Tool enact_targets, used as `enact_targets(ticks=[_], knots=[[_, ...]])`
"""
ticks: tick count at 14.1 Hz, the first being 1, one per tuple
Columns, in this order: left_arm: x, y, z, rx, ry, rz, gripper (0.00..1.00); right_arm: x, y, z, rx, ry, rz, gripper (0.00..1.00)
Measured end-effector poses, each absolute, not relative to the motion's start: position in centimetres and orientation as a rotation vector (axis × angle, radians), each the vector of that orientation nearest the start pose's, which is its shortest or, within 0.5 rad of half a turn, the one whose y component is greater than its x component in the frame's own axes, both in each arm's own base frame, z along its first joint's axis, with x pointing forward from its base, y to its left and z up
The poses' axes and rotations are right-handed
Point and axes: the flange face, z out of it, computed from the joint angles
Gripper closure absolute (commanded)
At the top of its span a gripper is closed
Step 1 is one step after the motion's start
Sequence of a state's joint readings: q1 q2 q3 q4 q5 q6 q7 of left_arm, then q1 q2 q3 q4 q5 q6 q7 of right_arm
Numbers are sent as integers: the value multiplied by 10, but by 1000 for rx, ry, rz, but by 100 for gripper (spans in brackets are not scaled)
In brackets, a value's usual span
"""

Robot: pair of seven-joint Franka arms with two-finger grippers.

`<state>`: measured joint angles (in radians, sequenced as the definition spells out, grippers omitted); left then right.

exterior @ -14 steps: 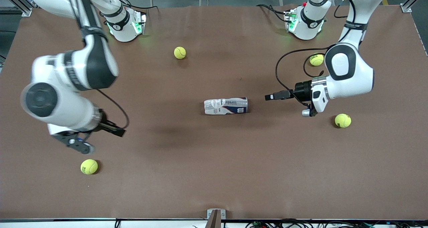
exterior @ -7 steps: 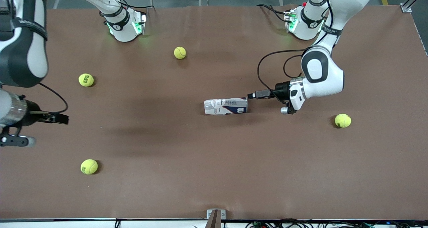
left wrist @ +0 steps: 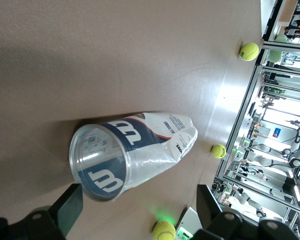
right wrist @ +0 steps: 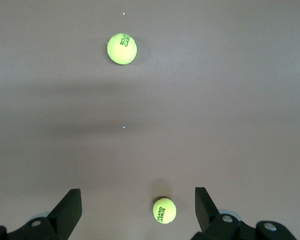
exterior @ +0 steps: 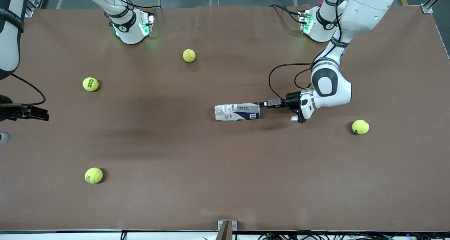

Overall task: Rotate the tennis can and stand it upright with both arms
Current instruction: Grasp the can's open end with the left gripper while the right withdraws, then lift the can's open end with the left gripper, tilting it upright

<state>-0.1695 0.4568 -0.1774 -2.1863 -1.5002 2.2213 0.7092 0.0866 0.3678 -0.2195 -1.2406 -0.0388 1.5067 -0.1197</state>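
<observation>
The tennis can point(exterior: 237, 112) lies on its side near the middle of the brown table point(exterior: 225, 183), its long axis running from one arm's end of the table toward the other. Its navy-printed end with the silvery rim points toward the left arm's end, and its clear, crumpled end points toward the right arm's end. In the left wrist view the can point(left wrist: 132, 152) shows its round silvery-rimmed mouth facing the camera, with the rest of the body stretching away along the table. The left gripper point(exterior: 269, 103) is low, just beside that rimmed end and lined up with the can's axis; its jaws stand spread wide, one at each side of the can's mouth in the left wrist view, and they pinch nothing. The right gripper point(exterior: 33, 112) is at the right arm's end of the table, well apart from the can, with its jaws also spread wide and empty, as the right wrist view shows over bare table and two balls. Tennis balls point(exterior: 189, 55) lie scattered: one near the right arm's base, two point(exterior: 90, 84) toward the right arm's end, and one point(exterior: 360, 127) toward the left arm's end.
</observation>
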Motion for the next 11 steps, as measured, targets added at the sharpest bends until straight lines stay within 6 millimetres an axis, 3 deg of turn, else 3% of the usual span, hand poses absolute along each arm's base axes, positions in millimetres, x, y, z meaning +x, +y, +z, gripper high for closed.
enact_targets(ticks=[6,11], knots=[[480,-215,135,2034,225,-125,4,647,-62,565,-3241,1,173,0],[483,-225,140,1978,245,-103,16,633,-55,570,-3197,-5,281,0]])
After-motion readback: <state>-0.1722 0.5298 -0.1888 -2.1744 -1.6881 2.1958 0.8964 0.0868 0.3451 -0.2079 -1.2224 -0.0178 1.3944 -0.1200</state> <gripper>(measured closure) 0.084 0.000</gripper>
